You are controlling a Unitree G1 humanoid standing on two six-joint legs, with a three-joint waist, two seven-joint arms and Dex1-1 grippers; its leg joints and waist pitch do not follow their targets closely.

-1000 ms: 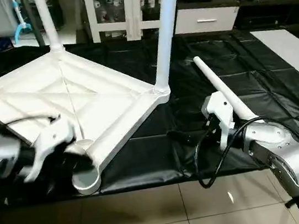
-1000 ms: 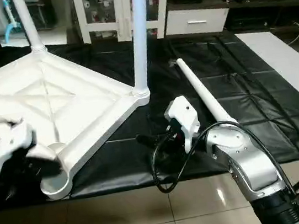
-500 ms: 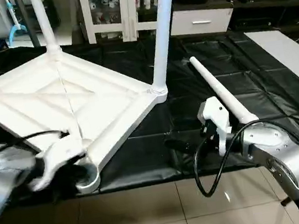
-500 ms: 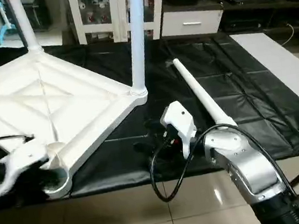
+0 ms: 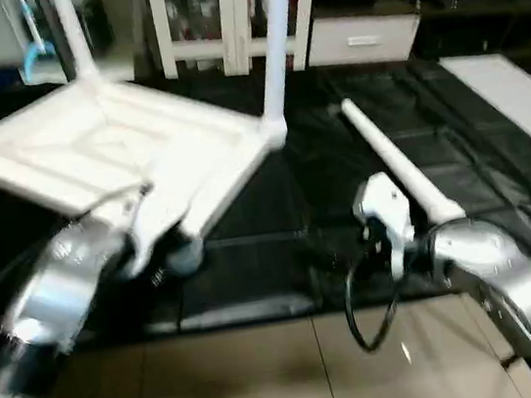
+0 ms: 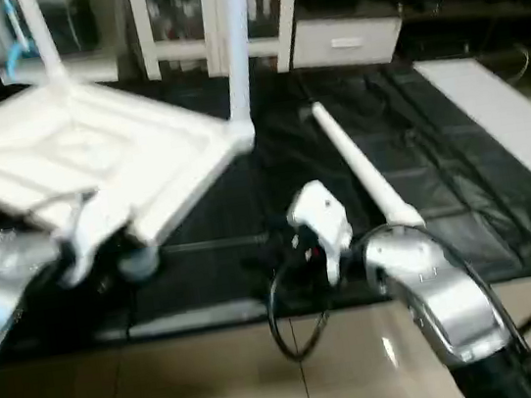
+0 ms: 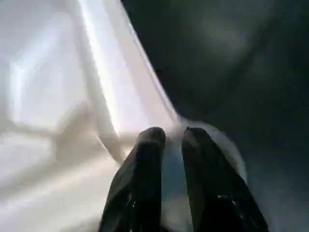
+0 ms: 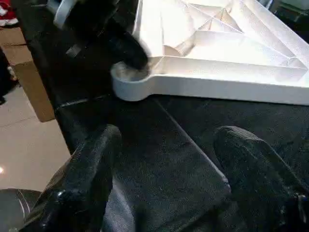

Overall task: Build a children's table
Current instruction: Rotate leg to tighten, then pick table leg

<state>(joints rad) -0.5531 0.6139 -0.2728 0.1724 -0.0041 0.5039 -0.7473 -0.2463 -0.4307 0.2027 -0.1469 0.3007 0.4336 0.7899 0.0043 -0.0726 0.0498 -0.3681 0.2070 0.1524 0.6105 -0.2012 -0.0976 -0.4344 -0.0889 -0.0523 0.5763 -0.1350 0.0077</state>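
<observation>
The children's table's white tabletop (image 5: 109,142) lies underside up on the black cover. Three white legs (image 5: 274,49) (image 5: 74,33) stand in its sockets. A loose leg (image 5: 394,166) lies on the cover to the right. My left gripper (image 7: 169,133) is nearly shut, with its fingertips in the near corner socket (image 8: 128,82). My right gripper (image 8: 170,133) hangs open low over the cover near its front edge, between the socket and the loose leg, with nothing between its fingers.
The black cover (image 5: 339,159) ends at a front edge above the tiled floor (image 5: 271,376). A white cabinet (image 5: 220,17) and a white drawer unit (image 5: 362,37) stand behind. A white panel (image 5: 518,94) lies at the right. A cardboard box (image 8: 29,72) sits on the floor.
My left arm has swung right and away from me with its fingertips in the corner socket, pushing the tabletop along. The right arm has hardly moved. The camera has shifted.
</observation>
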